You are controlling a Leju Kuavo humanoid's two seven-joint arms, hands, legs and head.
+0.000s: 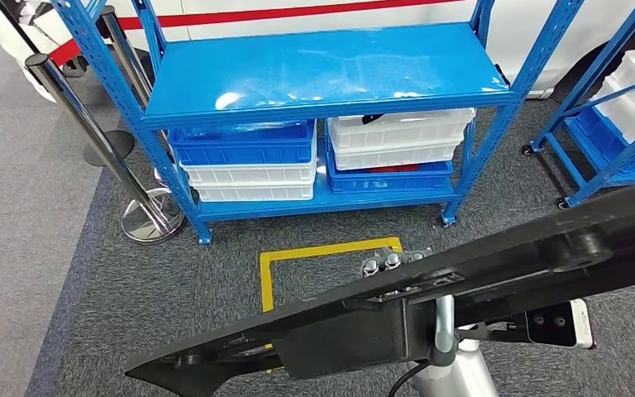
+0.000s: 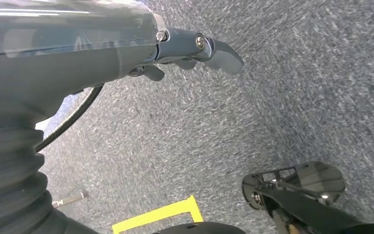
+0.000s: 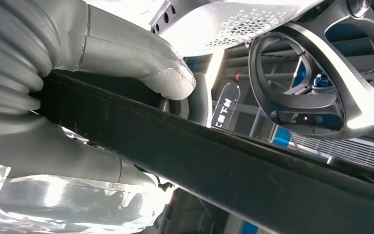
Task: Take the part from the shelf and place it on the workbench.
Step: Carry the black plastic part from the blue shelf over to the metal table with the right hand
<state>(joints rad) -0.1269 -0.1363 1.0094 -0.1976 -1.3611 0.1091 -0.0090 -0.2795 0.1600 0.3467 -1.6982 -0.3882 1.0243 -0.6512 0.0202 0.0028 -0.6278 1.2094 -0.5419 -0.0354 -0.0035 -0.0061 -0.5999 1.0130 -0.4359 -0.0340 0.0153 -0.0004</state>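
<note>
A long black flat part point(image 1: 479, 273) with holes and brackets lies slantwise across the lower head view, from low left to high right. My right hand point(image 1: 390, 265) grips it near its middle, finger knuckles showing over its upper edge. In the right wrist view the grey thumb point(image 3: 141, 53) and the fingers point(image 3: 68, 161) wrap the black bar point(image 3: 224, 165). My left hand point(image 2: 195, 48) hangs over the grey carpet with its fingers apart and nothing in it. One rounded end of the part point(image 2: 302, 195) appears there, apart from that hand.
A blue shelf point(image 1: 322, 74) stands ahead, its top board bare, with blue bins point(image 1: 244, 142) and white bins point(image 1: 397, 132) on the lower level. A chrome stanchion point(image 1: 153, 215) stands at its left. Yellow floor tape point(image 1: 322, 251) marks the carpet. A second blue rack point(image 1: 620, 107) is at right.
</note>
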